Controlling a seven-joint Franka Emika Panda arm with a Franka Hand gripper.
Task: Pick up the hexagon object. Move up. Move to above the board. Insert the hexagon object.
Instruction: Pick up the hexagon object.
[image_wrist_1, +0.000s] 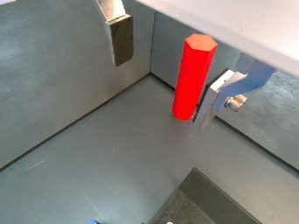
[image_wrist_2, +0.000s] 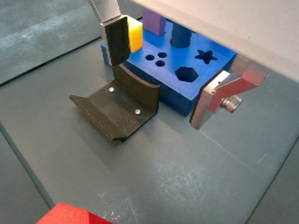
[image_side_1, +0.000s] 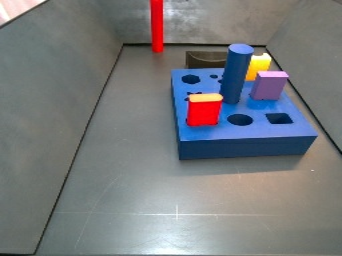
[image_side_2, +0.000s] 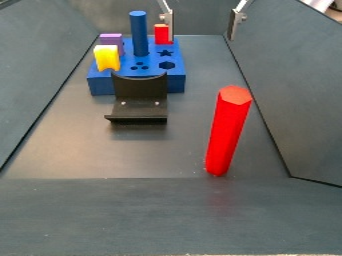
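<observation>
The hexagon object (image_side_2: 226, 131), a tall plain bright red bar, is standing upright on bare grey floor close to a side wall, well apart from the board (image_side_2: 140, 68) and the fixture (image_side_2: 138, 98), while the gripper (image_wrist_1: 170, 66) is hovering with fingers spread, holding nothing.

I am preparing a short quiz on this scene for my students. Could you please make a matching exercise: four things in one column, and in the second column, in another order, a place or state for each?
Things:
1. hexagon object
2. blue cylinder
3. fixture
4. end effector

Places or states:
A. standing in the board
B. open, holding nothing
C. on the floor beside the board
D. upright on the floor, away from the board

Pairs: 1-D, 2-A, 3-C, 4-B
</observation>
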